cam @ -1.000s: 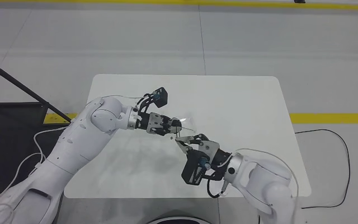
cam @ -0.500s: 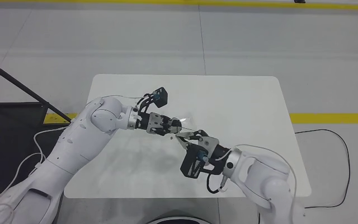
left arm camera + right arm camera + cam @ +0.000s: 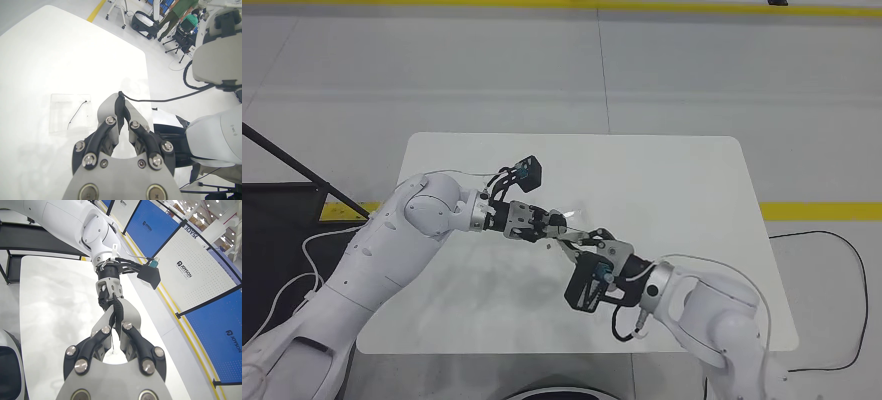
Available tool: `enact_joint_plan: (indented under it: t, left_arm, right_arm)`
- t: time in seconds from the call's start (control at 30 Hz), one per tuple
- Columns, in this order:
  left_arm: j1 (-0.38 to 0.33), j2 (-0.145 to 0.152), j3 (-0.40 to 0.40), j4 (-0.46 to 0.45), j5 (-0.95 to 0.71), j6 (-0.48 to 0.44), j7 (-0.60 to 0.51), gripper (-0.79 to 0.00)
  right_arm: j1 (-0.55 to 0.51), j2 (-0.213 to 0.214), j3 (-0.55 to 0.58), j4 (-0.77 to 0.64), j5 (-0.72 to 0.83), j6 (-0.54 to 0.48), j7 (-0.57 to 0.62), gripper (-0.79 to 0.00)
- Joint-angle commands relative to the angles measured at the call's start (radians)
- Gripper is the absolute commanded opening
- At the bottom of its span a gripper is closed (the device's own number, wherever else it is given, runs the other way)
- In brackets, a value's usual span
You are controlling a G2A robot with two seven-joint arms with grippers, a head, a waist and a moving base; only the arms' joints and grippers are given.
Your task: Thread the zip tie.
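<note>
The zip tie is a thin black strand. Its end sits at the tips of my left gripper, which is shut on it, above the middle of the white table. From there the strand runs off sideways toward the right arm. My right gripper is shut too, with a thin piece of the zip tie hanging between its fingers. The two grippers meet tip to tip: left gripper, right gripper. In the right wrist view the left gripper sits just beyond my fingertips.
A clear plastic sheet lies flat on the table just past the grippers, with a short thin dark strand on it; the same clear sheet shows in the top view. Bare table stretches to the right and far side.
The right gripper has moved a little at the same height, closing the gap to the left gripper's tips. The left arm has stayed put.
</note>
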Motion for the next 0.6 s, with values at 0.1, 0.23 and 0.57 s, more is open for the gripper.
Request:
enact_joint_plan:
  t: [0.1, 0.23, 0.57]
  left_arm:
    - [0.000, 0.000, 0.000, 0.000, 0.000, 0.000, 0.000, -0.785]
    - [0.000, 0.000, 0.000, 0.000, 0.000, 0.000, 0.000, -0.785]
    - [0.000, 0.000, 0.000, 0.000, 0.000, 0.000, 0.000, -0.785]
  right_arm:
    - [0.001, 0.002, -0.004, -0.002, -0.011, 0.014, 0.001, -0.785]
    - [0.002, 0.004, -0.011, -0.003, -0.014, 0.011, 0.003, -0.785]
    - [-0.009, 0.011, -0.011, -0.013, -0.020, 0.011, -0.003, -0.785]
